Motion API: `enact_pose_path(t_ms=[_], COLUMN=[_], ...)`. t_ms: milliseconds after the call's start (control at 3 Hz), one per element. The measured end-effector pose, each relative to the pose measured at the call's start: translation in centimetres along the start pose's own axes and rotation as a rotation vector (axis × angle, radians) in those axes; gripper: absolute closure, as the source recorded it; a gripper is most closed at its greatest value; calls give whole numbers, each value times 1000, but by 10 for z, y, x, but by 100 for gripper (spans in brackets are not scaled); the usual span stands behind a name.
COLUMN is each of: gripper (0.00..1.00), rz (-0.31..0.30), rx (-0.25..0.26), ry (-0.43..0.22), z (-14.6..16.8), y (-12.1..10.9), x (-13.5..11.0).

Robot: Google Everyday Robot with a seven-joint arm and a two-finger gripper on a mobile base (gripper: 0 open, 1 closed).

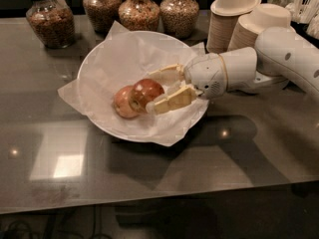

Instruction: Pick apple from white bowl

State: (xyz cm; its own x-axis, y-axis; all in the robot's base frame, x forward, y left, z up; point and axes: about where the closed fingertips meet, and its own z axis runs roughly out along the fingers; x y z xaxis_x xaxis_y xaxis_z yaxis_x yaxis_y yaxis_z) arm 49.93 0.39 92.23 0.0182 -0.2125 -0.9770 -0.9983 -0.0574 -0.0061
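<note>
The white bowl (94, 63), lined with crinkled white paper, stands on the dark table left of centre. Two apples are in it. My gripper (150, 91) reaches in from the right, and its cream fingers (172, 98) are shut on the apple (145, 90), the glossy red-brown one, over the middle of the bowl. One finger lies above the apple and one below it. A paler pinkish apple (122, 103) lies just left of it, touching or nearly touching. My white arm (279, 59) stretches to the right edge.
Several glass jars of grains (50, 21) stand along the back edge behind the bowl. Two stacks of beige paper bowls (234, 19) stand at the back right, just behind my arm. The glossy table (199, 173) runs to the front edge.
</note>
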Motion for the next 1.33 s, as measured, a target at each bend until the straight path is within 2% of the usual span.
enact_pose_path(t_ms=[333, 667, 1000, 1333], gripper=[100, 100, 100, 100], rz=[-17, -41, -111, -173], rx=[11, 14, 4, 2], ry=[-41, -21, 124, 320], z=[-12, -15, -15, -24], y=[-1, -1, 3, 4], x=[-19, -36, -71, -94])
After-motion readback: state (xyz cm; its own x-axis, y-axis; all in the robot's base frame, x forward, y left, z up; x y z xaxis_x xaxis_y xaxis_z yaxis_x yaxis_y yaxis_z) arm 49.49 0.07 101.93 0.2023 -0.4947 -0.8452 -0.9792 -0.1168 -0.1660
